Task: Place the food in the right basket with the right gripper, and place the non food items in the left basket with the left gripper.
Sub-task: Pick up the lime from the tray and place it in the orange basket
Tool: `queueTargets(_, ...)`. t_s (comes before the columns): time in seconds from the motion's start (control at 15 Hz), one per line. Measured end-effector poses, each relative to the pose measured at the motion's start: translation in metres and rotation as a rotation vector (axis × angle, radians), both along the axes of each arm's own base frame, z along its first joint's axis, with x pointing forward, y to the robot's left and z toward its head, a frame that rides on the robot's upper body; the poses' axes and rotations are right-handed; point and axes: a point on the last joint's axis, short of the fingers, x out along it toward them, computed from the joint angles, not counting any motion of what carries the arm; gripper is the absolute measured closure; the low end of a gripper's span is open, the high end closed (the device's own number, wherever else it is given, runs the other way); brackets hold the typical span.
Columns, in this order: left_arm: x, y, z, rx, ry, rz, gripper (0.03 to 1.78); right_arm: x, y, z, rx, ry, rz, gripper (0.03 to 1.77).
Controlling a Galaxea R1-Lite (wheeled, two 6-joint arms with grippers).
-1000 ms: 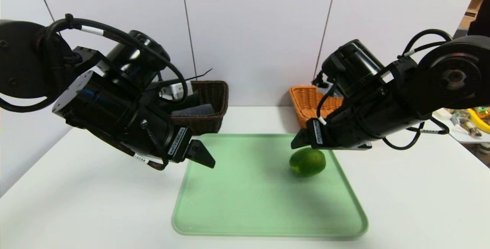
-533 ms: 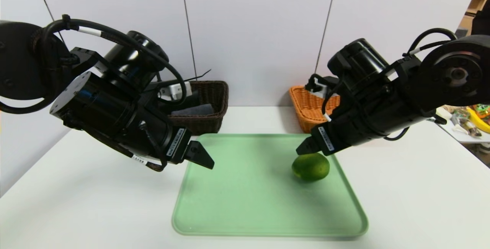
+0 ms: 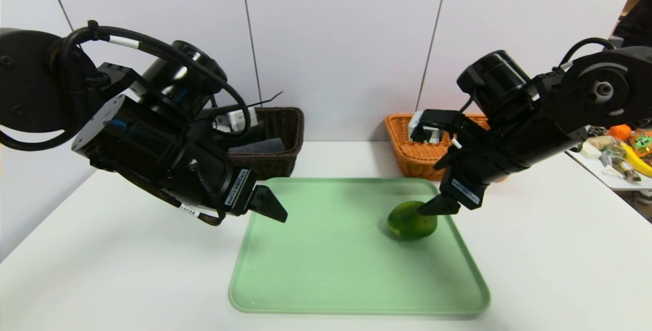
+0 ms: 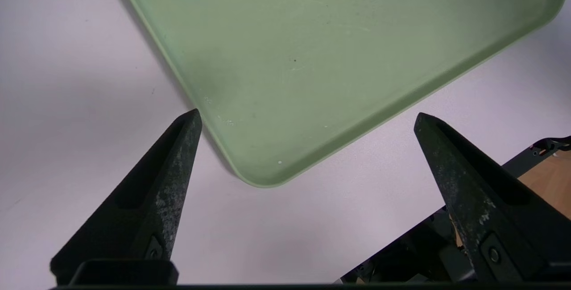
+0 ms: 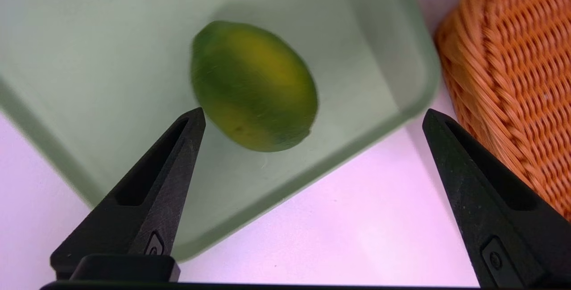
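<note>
Your left gripper (image 3: 267,208) is hanging wide open over the tray's (image 3: 316,290) left edge, holding nothing. Behind it, the dark basket (image 3: 277,140) is sitting on the table (image 3: 102,270). Your right gripper (image 5: 312,118) is spreading wide above the lime (image 3: 411,220) lying on the tray, near the orange basket (image 3: 415,147).

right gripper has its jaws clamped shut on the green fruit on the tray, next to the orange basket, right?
Not quite. The right gripper is not clamped on the green fruit; the right wrist view shows its jaws spread wide, with the fruit lying free on the tray beyond them. The rest holds: the fruit is on the tray, and the orange basket sits beside it.
</note>
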Motion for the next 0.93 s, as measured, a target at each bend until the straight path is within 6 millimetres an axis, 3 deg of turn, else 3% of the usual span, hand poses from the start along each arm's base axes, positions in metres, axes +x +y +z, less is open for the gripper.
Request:
queueTargets(0.47, 0.002, 0.0, -0.003, 0.006, 0.008, 0.003, 0.12, -0.001, 0.003, -0.01, -0.064, 0.108, 0.256, 0.11)
queueTargets(0.93, 0.002, 0.001, -0.003, 0.015, 0.006, 0.01, 0.12, 0.007, 0.01, -0.018, -0.123, 0.068, 0.402, 0.11)
